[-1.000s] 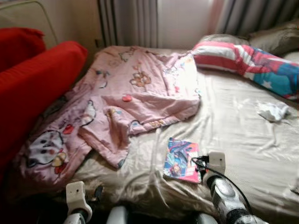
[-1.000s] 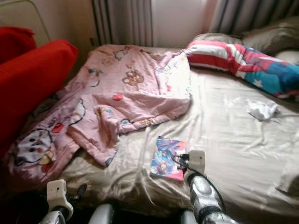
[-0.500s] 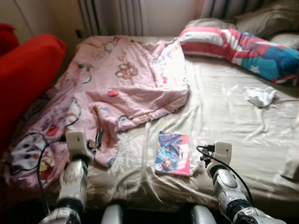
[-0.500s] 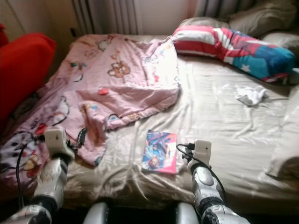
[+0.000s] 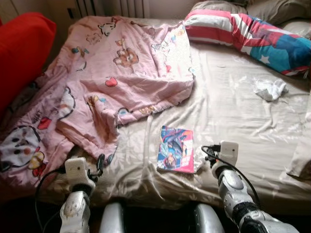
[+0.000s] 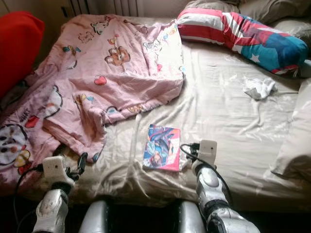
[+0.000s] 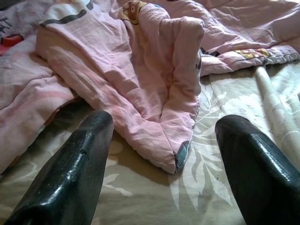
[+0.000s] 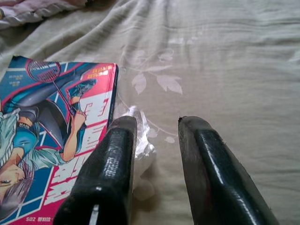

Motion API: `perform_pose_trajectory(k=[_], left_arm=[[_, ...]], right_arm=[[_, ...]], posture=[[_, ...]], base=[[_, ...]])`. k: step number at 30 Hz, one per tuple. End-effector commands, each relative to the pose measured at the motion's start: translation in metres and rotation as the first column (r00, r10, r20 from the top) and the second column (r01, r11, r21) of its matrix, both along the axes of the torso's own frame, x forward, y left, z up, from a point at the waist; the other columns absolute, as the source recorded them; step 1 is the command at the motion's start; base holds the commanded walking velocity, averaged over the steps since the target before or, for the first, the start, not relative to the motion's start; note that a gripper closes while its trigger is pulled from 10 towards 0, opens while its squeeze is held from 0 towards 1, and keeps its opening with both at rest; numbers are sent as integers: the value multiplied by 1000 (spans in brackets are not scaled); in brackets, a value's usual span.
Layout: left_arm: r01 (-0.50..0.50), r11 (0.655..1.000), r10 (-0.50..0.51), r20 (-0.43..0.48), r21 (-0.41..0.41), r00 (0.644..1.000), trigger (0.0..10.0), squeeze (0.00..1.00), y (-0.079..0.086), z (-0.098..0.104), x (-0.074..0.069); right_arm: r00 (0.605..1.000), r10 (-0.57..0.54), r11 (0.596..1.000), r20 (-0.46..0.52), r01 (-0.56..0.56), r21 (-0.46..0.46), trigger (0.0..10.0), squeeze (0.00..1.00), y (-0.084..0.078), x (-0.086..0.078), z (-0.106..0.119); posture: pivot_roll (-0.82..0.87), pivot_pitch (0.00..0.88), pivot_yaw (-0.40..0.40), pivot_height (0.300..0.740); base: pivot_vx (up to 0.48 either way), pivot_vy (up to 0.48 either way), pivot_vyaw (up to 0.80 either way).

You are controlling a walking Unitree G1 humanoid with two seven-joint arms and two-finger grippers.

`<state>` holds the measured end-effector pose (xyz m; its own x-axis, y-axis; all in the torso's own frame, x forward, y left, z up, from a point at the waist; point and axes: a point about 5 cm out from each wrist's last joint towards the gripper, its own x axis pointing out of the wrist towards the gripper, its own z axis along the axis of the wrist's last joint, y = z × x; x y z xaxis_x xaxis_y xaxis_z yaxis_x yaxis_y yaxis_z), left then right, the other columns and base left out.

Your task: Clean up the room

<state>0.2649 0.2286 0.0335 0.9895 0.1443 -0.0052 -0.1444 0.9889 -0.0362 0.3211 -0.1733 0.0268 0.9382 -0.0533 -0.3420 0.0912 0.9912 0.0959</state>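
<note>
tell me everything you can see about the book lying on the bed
The thin paperback comic book with a blue and pink cover lies flat, face up and closed, on the beige satin bed sheet near the bed's front edge. Its glossy cover shows a drawn figure swinging a racket, with a pink band along one edge. It sits just below the rumpled pink cartoon-print quilt, apart from it. A crumpled bit of clear plastic lies against its side, where the right gripper hovers, open, beside the book.

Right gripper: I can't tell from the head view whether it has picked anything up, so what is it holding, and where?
Nothing. The right gripper is open over the sheet, beside the book.
</note>
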Motion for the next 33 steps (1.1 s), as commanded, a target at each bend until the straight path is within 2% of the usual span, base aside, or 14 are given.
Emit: perform_pose_trajectory(k=[1,4,5,6,7,21,29,30,33], left_arm=[[5,1000,-5,3,0,1000,10000,0,-1,-1,-5],[5,1000,-5,4,2,1000,10000,0,-1,-1,-8],[3,1000,-3,0,8,1000,10000,0,-1,-1,-9],[2,1000,-2,-1,11,1000,10000,0,-1,-1,-10],[-1,1000,1,-2,13,1000,10000,0,-1,-1,-11],[-22,999,21,30,32,999,10000,0,-4,5,-35],[-23,999,21,49,38,999,10000,0,-3,11,-50],[-23,999,21,50,39,999,10000,0,-3,12,-53],[-21,999,19,49,39,999,10000,0,-3,13,-56]], right_arm=[[1000,11,1000,-21,-11,18,10000,1000,2,-1,-3],[999,14,1000,-33,-14,12,10000,1000,0,-1,-3],[999,4,1000,-50,-3,27,10000,765,-1,-1,-3],[998,1,999,-56,1,33,10000,765,-2,-1,-4],[998,-4,1000,-70,6,28,10000,0,-3,-1,-4],[991,-16,998,-134,23,50,10000,0,-4,1,-6],[997,-11,996,-72,17,89,10000,0,-1,8,4],[999,-12,995,-49,17,103,10000,0,-1,9,6],[999,-1,998,-36,3,65,10000,0,-1,9,6]], posture=[[130,226,-25,602],[134,232,-25,602],[135,236,-26,602],[136,239,-26,602],[137,241,-27,602],[181,310,-23,602],[187,348,-13,602],[183,352,-11,592],[175,361,-10,577]], base=[[0,0,0],[0,0,0],[0,0,0],[0,0,0],[0,0,0],[0,0,0],[0,0,0],[0,0,0],[0,0,0]])
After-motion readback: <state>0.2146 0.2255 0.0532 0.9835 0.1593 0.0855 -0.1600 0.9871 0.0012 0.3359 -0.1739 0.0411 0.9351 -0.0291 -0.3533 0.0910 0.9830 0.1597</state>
